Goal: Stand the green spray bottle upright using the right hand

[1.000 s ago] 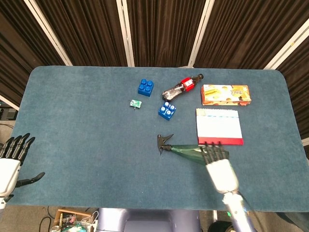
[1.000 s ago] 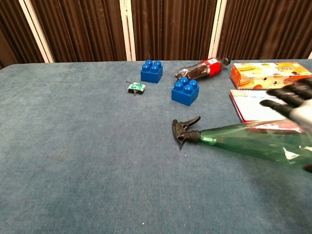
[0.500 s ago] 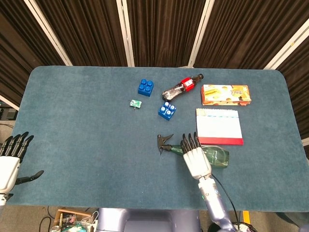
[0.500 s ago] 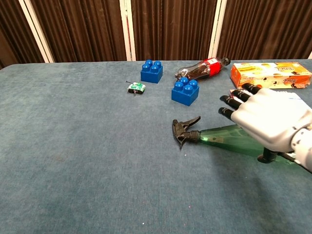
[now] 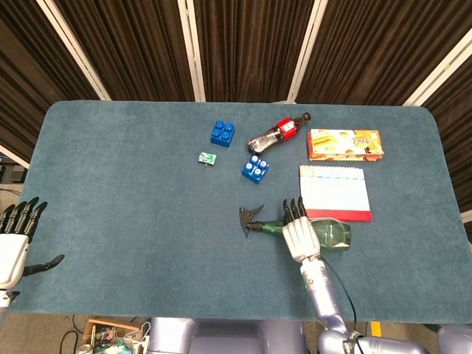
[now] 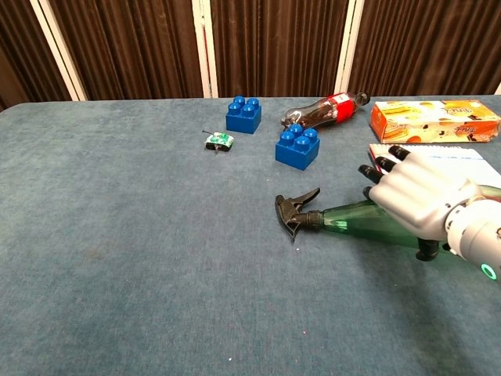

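The right robot hand (image 5: 298, 234) (image 6: 415, 198) has come lower and closer to the bottle than half a second ago, when it hovered higher in the chest view; a second ago it was further right, over the bottle's wide end. It now lies palm-down across the middle of the green spray bottle (image 5: 322, 233) (image 6: 356, 222), fingers (image 6: 383, 164) stretched out and slightly apart, pointing toward the far edge, with the thumb down on the near side of the bottle. Whether the palm actually presses the bottle or sits just above it I cannot tell; the fingers are not wrapped around it, so nothing is gripped.

The bottle lies on its side on the blue worktop (image 5: 133, 192) (image 6: 117, 235), black trigger head pointing left, wide base to the right. It has barely shifted between frames.

Just beyond the fingertips lies a notebook (image 5: 334, 192) (image 6: 458, 160), near the bottle. Farther back are an orange box (image 5: 344, 144) (image 6: 435, 121), a cola bottle (image 5: 278, 133) (image 6: 325, 110) on its side, two blue blocks (image 5: 254, 168) (image 6: 297, 146) and a small green object (image 5: 207, 158) (image 6: 220, 141). To the left of the trigger head the cloth is bare out to the left edge, and a bare strip runs along the near edge.

The left robot hand (image 5: 16, 243) has slid a little to the left and toward the far edge and hangs at the left near corner, fingers spread, holding nothing.
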{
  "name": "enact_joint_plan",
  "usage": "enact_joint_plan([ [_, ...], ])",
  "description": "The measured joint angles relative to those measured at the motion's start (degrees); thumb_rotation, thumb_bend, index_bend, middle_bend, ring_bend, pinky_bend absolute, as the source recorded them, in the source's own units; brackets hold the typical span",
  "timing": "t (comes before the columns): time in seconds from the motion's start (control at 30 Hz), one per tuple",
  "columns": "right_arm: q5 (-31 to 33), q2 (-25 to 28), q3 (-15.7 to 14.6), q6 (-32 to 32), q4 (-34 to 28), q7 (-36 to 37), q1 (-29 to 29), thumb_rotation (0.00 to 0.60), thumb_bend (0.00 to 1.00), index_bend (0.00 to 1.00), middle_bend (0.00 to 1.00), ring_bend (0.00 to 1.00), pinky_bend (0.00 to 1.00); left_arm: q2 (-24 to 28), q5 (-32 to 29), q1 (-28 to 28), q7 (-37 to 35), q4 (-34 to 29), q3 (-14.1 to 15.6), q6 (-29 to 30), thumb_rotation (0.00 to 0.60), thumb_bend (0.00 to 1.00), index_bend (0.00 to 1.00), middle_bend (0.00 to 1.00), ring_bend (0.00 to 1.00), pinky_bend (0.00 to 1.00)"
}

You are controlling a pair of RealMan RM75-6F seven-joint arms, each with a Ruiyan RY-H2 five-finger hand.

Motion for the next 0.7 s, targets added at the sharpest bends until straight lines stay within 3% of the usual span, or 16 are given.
enact_joint_plan([
  [0.1,1.9,0.0,-0.1,-0.1,1.1,0.4,0.8,0.600,0.22,0.34,0.00,0.00,0.00,-0.1,0.0,-0.1,0.0,0.0,0.0,-0.2,0.600,0.00,0.00,0.00,0.00,0.04],
  [0.33,4.4,0.2,-0.9,-1.6,3.8,2.9,3.2,0.600,0.38,0.65,0.00,0.00,0.00,-0.2,-0.4,-0.3,0.6,0.0,-0.1,-0.8,0.600,0.00,0.00,0.00,0.00,0.04],
  [0.53,4.9,0.6,-1.8,-1.8,5.0,4.9,4.3,0.600,0.51,0.94,0.12,0.00,0.00,-0.3,-0.9,-0.4,0.7,0.0,-0.3,-1.0,0.600,0.00,0.00,0.00,0.00,0.04],
  [0.7,1.8,1.4,-3.1,-0.8,5.0,8.0,4.7,0.600,0.59,1.00,0.16,0.00,0.01,-0.3,-0.5,-0.3,0.6,0.0,-0.1,-0.7,0.600,0.00,0.00,0.00,0.00,0.04],
])
